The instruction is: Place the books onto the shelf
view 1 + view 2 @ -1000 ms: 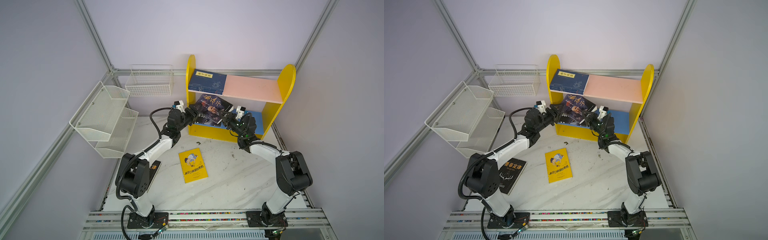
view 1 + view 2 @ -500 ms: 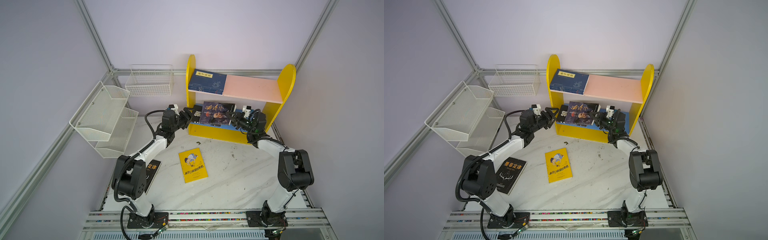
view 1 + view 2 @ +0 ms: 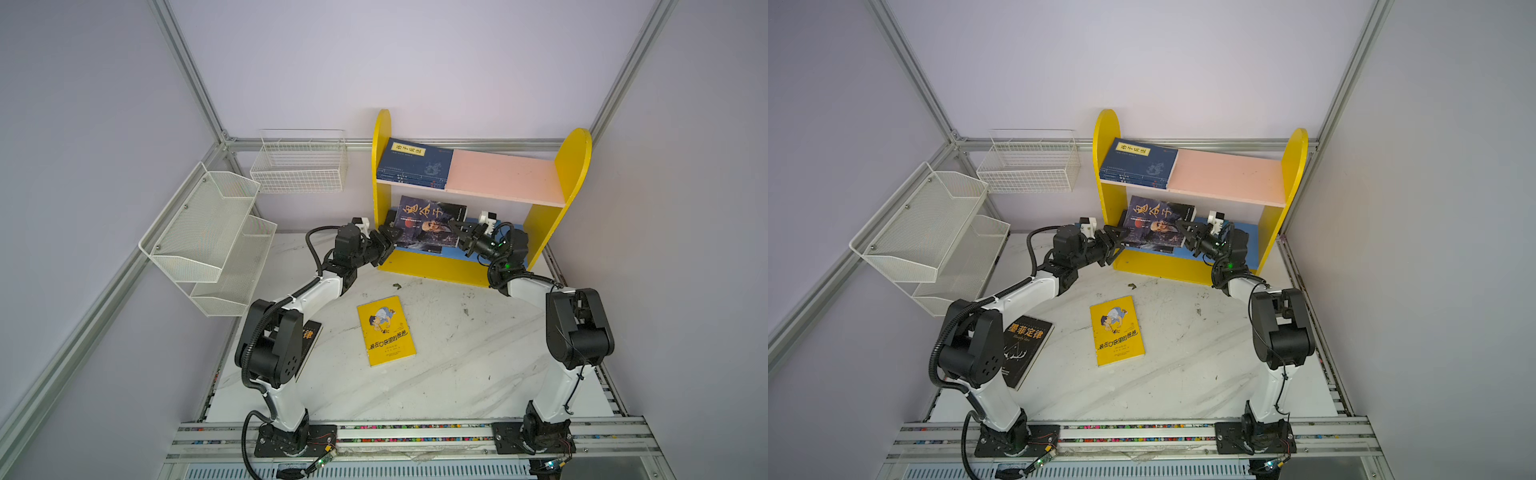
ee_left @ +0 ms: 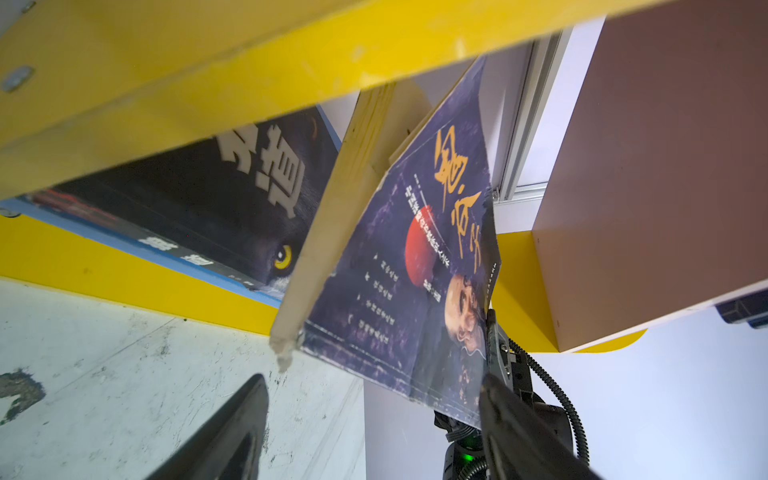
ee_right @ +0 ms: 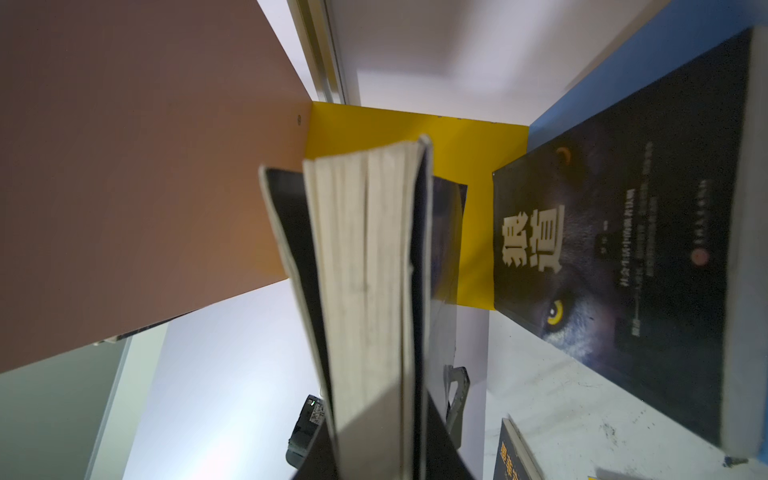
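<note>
Placement: right gripper (image 3: 457, 233) clamps dark book (image 3: 428, 220) inside shelf (image 3: 575, 166) lower tier; left gripper (image 3: 390, 240) gapes empty; next, lower, release.

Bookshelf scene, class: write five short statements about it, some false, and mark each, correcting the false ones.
1. The yellow book lies flat on the table. True.
2. The right gripper is shut on a dark book with an orange title. True.
3. The left gripper grips the yellow book. False: it is open, beside the shelf's side panel.
4. The pink upper board is bare. False: navy books lie at its left end.
5. A black book lies on the table by the left arm's base. True.
</note>
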Available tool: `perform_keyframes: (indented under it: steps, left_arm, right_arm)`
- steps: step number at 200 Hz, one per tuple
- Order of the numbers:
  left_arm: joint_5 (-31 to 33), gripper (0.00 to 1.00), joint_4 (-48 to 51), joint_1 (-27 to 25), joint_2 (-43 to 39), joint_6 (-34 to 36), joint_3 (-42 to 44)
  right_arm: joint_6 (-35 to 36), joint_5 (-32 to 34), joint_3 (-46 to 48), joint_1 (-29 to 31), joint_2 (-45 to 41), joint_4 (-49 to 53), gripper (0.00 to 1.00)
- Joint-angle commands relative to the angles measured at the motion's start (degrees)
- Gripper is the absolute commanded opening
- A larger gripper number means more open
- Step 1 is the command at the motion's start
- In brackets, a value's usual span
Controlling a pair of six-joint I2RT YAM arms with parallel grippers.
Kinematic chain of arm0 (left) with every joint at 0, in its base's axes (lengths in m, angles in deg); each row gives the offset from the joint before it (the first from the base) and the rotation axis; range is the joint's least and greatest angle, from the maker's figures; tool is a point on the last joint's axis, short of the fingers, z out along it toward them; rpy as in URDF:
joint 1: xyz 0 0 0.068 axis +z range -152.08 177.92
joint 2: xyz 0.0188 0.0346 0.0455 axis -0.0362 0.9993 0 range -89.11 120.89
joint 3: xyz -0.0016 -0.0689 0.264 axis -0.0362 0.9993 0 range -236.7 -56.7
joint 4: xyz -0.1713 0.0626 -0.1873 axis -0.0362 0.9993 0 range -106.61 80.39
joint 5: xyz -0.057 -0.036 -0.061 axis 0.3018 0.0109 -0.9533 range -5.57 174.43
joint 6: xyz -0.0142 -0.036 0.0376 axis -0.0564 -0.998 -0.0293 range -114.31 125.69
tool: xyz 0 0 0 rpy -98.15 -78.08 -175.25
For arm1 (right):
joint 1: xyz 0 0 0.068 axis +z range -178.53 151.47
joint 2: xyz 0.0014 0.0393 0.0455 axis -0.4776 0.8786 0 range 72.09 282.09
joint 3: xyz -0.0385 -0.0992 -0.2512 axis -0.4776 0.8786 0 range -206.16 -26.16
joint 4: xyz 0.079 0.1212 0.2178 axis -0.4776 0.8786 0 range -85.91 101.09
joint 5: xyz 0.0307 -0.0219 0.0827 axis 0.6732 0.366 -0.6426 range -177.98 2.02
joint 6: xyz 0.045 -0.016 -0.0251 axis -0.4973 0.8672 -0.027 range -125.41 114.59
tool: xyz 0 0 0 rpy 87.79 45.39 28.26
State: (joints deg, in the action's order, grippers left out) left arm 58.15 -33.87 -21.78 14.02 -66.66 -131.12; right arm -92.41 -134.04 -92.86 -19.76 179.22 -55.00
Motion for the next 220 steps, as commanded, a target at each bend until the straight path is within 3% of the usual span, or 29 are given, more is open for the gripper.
perform_keyframes:
  steps: [1, 64, 81, 98, 130, 154, 181, 220]
  left_arm:
    - [-0.8, 0.77, -5.6, -0.4, 0.8, -1.6, -2.2]
    - [3.1, 0.56, -24.1, -0.8, 5.0, -9.1, -2.1]
    - [4.1, 0.51, -25.3, -1.1, 5.4, -9.1, -2.8]
    - [5.6, 0.41, -25.3, -1.6, 5.4, -8.5, -3.2]
    - [8.3, 0.16, -24.1, -1.8, 5.6, -7.8, -3.4]
    - [10.4, 0.05, -22.8, -1.7, 5.7, -5.7, -3.9]
    - [12.9, 0.02, -22.1, -1.7, 6.1, -2.9, -4.6]
    - [15.7, 0.0, -23.3, -1.7, 8.4, -2.2, -6.6]
  right_arm:
    - [-6.3, 0.0, -0.5, 0.1, -0.8, -11.5, 0.23]
    - [-7.4, -0.6, 0.5, 0.2, 0.8, -12.3, 0.23]
    - [-6.8, -0.4, 0.7, 0.3, 1.6, -11.6, 0.23]
    - [-4.9, -0.3, -0.2, 0.6, 2.3, -9.0, 0.24]
    - [5.4, 0.7, -4.4, 0.7, 2.3, 4.1, 0.28]
    - [13.6, 2.7, -8.0, 0.8, 2.3, 16.2, 0.39]
    - [22.0, 6.9, -11.9, 0.9, 2.0, 29.2, 0.64]
    - [29.5, 11.6, -14.7, 0.9, 1.1, 41.6, 0.69]
